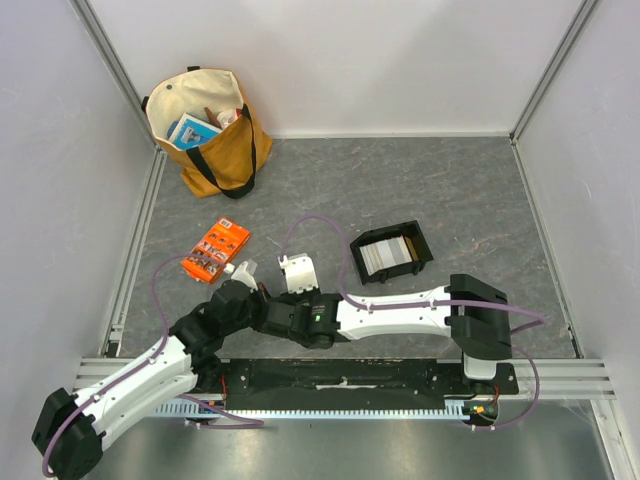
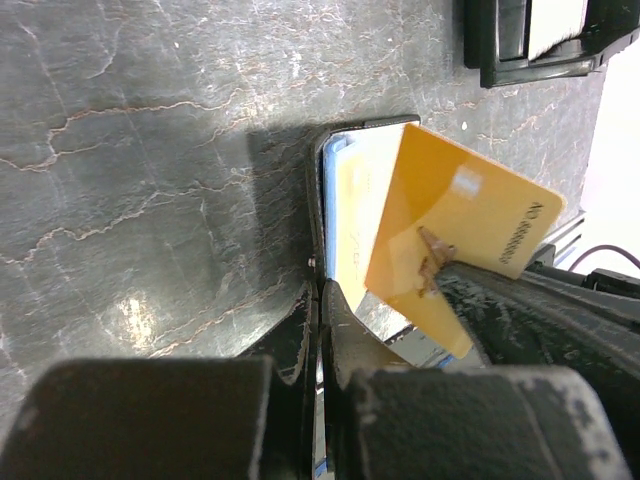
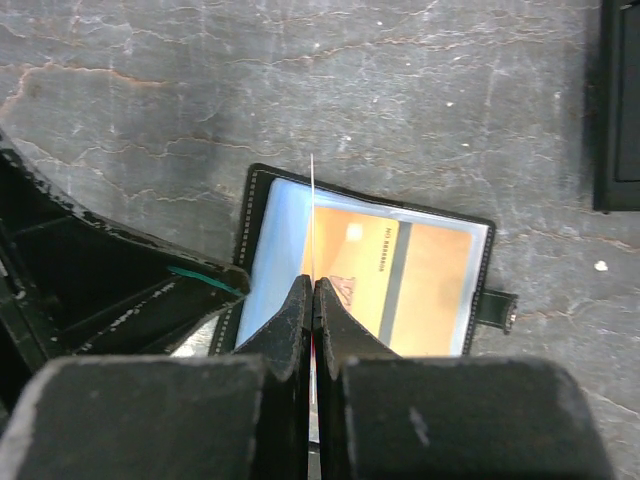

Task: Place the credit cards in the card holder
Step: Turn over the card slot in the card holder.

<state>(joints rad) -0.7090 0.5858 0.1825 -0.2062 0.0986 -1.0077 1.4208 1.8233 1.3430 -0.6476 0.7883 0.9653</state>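
Observation:
The black card holder (image 3: 268, 232) lies open on the grey table, its blue-edged inner slots facing up and its snap tab at the right. My left gripper (image 2: 322, 290) is shut on the holder's (image 2: 321, 190) left edge. My right gripper (image 3: 313, 285) is shut on an orange credit card (image 2: 470, 220), held on edge over the open holder with a lower corner at the slots. In the right wrist view this card (image 3: 312, 200) shows only as a thin line. An orange face with a grey stripe (image 3: 395, 280) shows inside the holder. Both grippers meet under the arms in the top view.
A black shallow tray (image 1: 392, 253) with several whitish cards stands right of the grippers, and it also shows in the left wrist view (image 2: 540, 35). An orange printed packet (image 1: 215, 250) lies to the left. A tan tote bag (image 1: 205, 130) stands at the back left.

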